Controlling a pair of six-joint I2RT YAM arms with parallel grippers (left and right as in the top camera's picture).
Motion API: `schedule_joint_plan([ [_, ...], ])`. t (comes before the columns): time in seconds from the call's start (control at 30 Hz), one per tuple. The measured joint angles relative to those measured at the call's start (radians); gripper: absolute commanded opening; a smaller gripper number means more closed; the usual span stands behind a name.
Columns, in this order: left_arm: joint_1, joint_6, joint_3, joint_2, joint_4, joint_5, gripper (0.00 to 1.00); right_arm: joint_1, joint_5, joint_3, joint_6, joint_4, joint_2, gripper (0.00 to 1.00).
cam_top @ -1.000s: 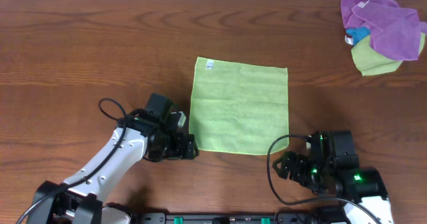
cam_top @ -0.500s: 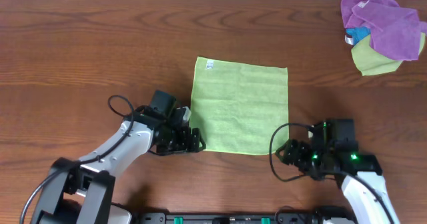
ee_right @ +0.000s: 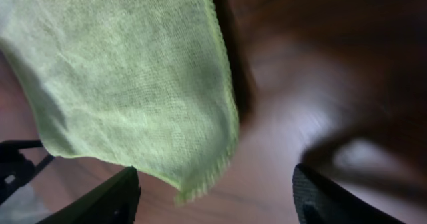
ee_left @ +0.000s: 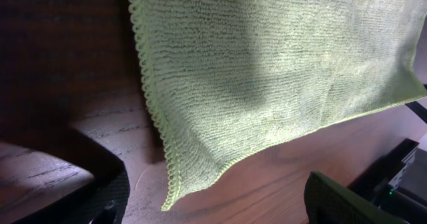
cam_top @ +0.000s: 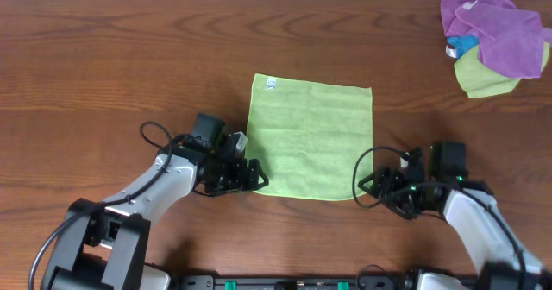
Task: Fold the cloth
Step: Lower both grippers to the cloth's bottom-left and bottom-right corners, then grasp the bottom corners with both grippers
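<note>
Lime cloth (cam_top: 310,139) flat at centre of the wooden table (cam_top: 129,57)
The left gripper (cam_top: 252,176) is at its lower-left corner, the right gripper (cam_top: 369,186) at its lower-right (white tag (cam_top: 270,84) up at the upper-left corner); both have fingers spread, pinching nothing.

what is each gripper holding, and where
Nothing is held. The left gripper and right gripper are open, one at each near corner of the cloth, which lies flat.
</note>
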Motion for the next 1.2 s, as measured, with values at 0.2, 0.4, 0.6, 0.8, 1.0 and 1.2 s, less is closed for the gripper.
schedule_joint_plan([
  [0.2, 0.002, -0.004, 0.0, 0.002, 0.015, 0.001, 0.82, -0.002, -0.134, 0.004, -0.006, 0.073, 0.092, 0.7],
  [0.4, 0.002, -0.032, 0.0, 0.014, 0.092, 0.025, 0.78, -0.006, -0.158, 0.005, -0.006, 0.085, 0.107, 0.68],
  [0.6, 0.004, -0.058, 0.004, 0.068, 0.105, 0.093, 0.72, -0.052, -0.155, 0.005, -0.018, 0.06, 0.109, 0.66],
  [0.8, 0.005, -0.064, 0.009, 0.093, 0.106, 0.137, 0.66, -0.08, -0.131, 0.005, -0.043, 0.038, 0.109, 0.58],
  [1.0, 0.005, -0.078, 0.009, 0.097, 0.086, 0.149, 0.64, -0.081, -0.106, 0.005, -0.054, 0.048, 0.109, 0.47],
  [1.2, 0.005, -0.1, 0.009, 0.101, 0.073, 0.151, 0.53, -0.083, -0.055, 0.005, -0.056, 0.076, 0.113, 0.23],
])
